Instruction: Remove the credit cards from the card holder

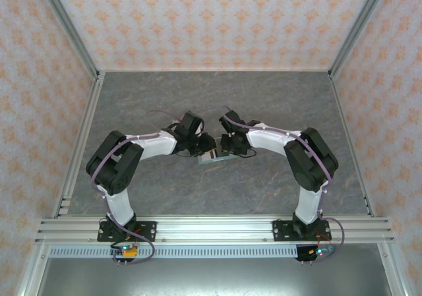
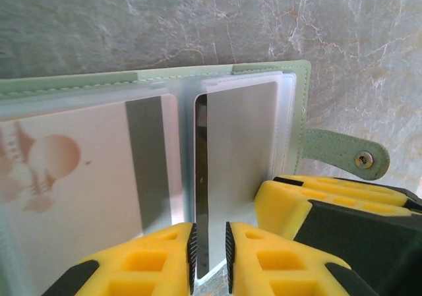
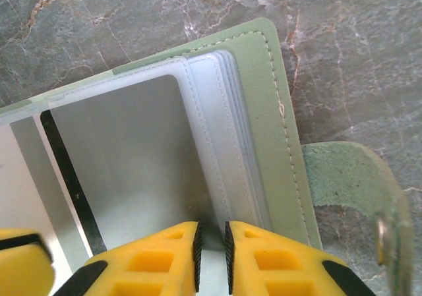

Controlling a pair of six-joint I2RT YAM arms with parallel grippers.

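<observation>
Nothing is out yet: the credit cards (image 2: pixel 86 177) sit inside clear sleeves in the card holder (image 1: pixel 214 156), which lies open on the table (image 1: pixel 277 105). The left claw (image 2: pixel 210 246) and right claw (image 3: pixel 211 246) each straddle a sleeve edge, fingers nearly together (pinching or not, I cannot tell).

The card holder (image 1: pixel 214 157) is lying open on the worktop (image 1: pixel 217 98), midway between the two arms. The credit cards (image 2: pixel 79 177) are sitting side by side inside the card holder's sleeves. The tab (image 2: pixel 343 152) is sticking out from the card holder's outer edge, over the worktop. The left end effector (image 2: pixel 210 246) is straddling a sleeve edge between the two cards. The right end effector (image 3: pixel 211 246) is straddling the card holder's sleeve stack nearer the tab, just beside the left one.
</observation>
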